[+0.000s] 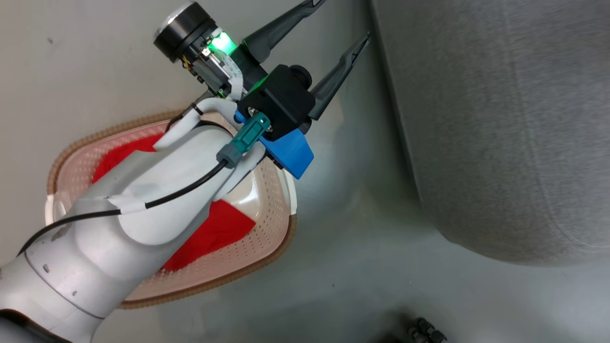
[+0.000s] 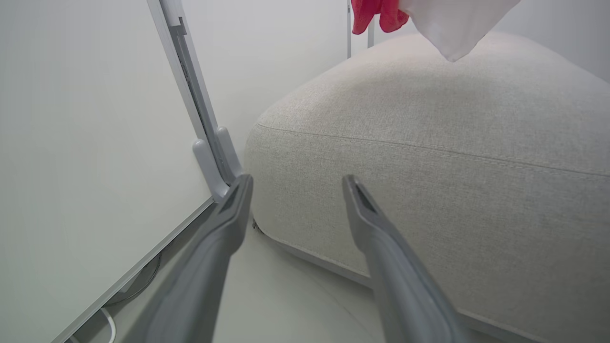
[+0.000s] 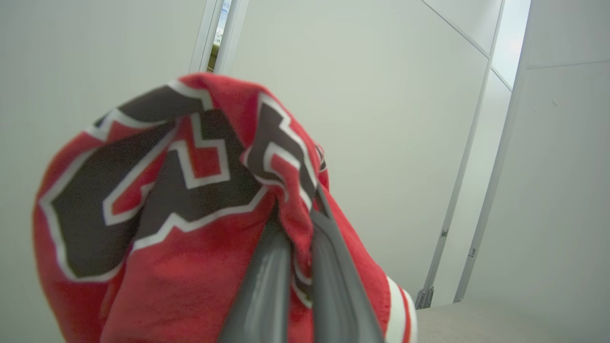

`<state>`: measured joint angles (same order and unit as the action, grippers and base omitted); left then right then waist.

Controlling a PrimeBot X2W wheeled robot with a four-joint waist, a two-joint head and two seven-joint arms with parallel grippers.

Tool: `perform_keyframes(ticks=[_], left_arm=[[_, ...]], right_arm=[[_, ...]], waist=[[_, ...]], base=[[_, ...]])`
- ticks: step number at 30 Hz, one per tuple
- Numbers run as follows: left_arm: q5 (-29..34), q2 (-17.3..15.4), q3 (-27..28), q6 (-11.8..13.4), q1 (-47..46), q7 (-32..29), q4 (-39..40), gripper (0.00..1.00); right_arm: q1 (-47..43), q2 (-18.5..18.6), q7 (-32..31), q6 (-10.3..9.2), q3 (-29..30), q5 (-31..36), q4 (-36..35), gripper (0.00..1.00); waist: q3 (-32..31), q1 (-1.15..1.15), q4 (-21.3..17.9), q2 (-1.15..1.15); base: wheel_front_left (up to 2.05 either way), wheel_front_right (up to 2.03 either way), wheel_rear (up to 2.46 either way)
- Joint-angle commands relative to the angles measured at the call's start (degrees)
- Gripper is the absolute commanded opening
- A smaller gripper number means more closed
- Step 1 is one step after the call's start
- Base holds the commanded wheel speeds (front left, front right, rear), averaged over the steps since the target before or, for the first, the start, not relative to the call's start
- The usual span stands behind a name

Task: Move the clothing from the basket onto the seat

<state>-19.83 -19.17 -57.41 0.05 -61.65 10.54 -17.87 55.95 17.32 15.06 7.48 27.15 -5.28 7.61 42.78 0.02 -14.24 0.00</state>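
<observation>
The right claw was pinched shut on a bunched red basketball garment with dark, white-edged lettering. It held the garment aloft, seemingly near the far edge of the large light grey fabric seat cushion. More red clothing lay in the cream perforated plastic basket with a brown rim, on the floor beside the seat's edge. The left claw gaped wide and empty, its forearm over the basket. The right claw's grip looked like a single fold. That fold could slip, or an early release could drop the garment onto the floor.
</observation>
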Motion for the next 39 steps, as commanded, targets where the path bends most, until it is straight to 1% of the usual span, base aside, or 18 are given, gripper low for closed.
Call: perform_keyframes(ticks=[1,4,7,14,19,20,21,22,23,24,30,39], left_arm=[[0.42,-0.33,0.27,0.50,-1.57,-0.17,0.48,1.00],[0.80,-0.48,-0.10,0.59,-1.88,-0.20,0.89,1.00],[0.97,-0.38,-0.45,0.54,-2.11,-0.16,1.07,1.00],[0.80,-0.54,-0.76,0.81,-2.23,0.16,1.24,1.00],[0.53,-0.68,-0.86,1.13,-2.26,0.20,1.13,1.00],[0.46,-0.68,-0.90,1.07,-2.17,0.28,1.05,1.00],[0.34,-0.65,-0.94,1.10,-2.04,0.41,0.93,1.00],[0.23,-0.60,-1.01,1.13,-1.86,0.55,0.76,1.00],[0.23,-0.60,-1.01,1.13,-1.86,0.55,0.76,1.00],[0.19,-0.45,-1.07,1.18,-1.60,0.74,0.64,1.00],[-0.80,0.53,-1.09,1.64,0.59,2.24,-0.59,1.00],[-3.07,1.92,0.84,3.08,5.09,4.33,-3.10,1.00]], right_arm=[[2.36,1.86,0.19,0.03,0.70,-0.32,2.13,0.00],[4.45,4.06,0.19,0.02,2.48,-0.88,7.56,0.00],[4.85,4.92,0.19,0.03,2.67,0.02,11.71,0.00],[1.38,2.65,0.16,0.03,4.92,1.93,20.69,0.00],[0.35,2.10,0.11,0.02,5.62,2.40,25.56,0.00],[0.17,2.03,0.11,0.03,5.53,2.37,25.75,0.16],[-0.05,2.12,0.11,0.02,5.44,2.31,25.85,0.39],[-0.27,2.29,0.11,0.03,5.49,2.25,25.84,0.98],[-0.27,2.29,0.11,0.03,5.49,2.25,25.84,0.98],[-0.58,2.45,0.11,0.02,5.50,2.17,25.85,1.00],[-4.68,1.71,0.11,0.02,4.31,2.28,23.23,1.00],[-16.54,-1.57,0.11,0.03,1.38,1.88,13.14,1.00]], waist=[[4.32,-0.02,1.55,0.00],[5.97,-0.02,2.12,0.00],[7.08,-0.02,2.71,0.00],[7.92,-0.02,3.08,0.00],[7.69,-0.02,2.89,0.00],[7.56,-0.02,2.84,0.00],[7.37,-0.02,2.78,0.00],[7.09,-0.02,2.74,0.00],[7.09,-0.02,2.74,0.00],[6.72,-0.02,2.77,0.00],[3.08,-0.02,3.21,0.00],[-5.32,-0.02,5.03,0.00]], base=[[0.00,0.00,0.00],[0.00,0.00,0.00],[0.00,0.00,0.00],[0.00,0.00,0.00],[0.00,0.00,0.00],[0.00,0.00,0.00],[0.00,0.00,0.00],[0.00,0.00,0.00],[0.00,0.00,0.00],[0.00,0.00,0.00],[0.00,0.00,0.00],[0.00,0.00,0.00]])
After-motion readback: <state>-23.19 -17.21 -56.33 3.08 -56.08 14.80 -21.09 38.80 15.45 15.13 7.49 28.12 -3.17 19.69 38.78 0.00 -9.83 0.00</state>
